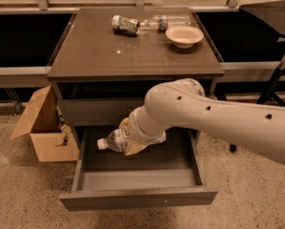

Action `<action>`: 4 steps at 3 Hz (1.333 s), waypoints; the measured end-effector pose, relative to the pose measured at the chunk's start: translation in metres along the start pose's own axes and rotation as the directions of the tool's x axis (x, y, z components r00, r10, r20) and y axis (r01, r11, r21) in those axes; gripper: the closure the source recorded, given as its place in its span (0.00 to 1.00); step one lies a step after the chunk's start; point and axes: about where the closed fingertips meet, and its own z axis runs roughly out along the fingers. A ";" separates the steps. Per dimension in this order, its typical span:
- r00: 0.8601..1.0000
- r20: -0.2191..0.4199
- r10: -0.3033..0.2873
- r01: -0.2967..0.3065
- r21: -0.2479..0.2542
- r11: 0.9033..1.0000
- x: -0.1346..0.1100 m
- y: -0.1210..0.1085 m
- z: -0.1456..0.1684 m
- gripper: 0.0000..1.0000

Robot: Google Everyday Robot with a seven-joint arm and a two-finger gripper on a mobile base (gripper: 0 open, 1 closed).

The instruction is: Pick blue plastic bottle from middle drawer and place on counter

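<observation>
- Blue plastic bottle (111, 141) lies sideways, cap pointing left, over the open middle drawer (137, 198), below the counter (108, 56) front edge.
- Gripper (128, 143) grasps its body from the right, fingers closed round the label.
- Crushed can (125, 24) lies near the back edge.

- blue plastic bottle (111, 141): small, clear, with a white cap pointing left and a pale speckled label; was held roughly on its side over the drawer's floor.
- gripper (126, 138): was clamped round the bottle's body, above the middle of the open drawer.
- middle drawer (137, 198): wide, shallow, dark grey, plain front; stood pulled out below the counter.
- counter (108, 51): flat, glossy, dark grey-brown; lay well apart from the bottle, above it.
</observation>
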 end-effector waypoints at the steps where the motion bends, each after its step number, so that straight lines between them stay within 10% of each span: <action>1: 0.999 -0.049 -0.014 0.018 0.079 0.997 0.001 -0.015 -0.052 1.00; 2: 0.996 -0.081 -0.044 0.057 0.166 0.985 -0.001 -0.044 -0.111 1.00; 4: 0.990 -0.097 -0.101 0.120 0.219 0.968 0.000 -0.081 -0.131 1.00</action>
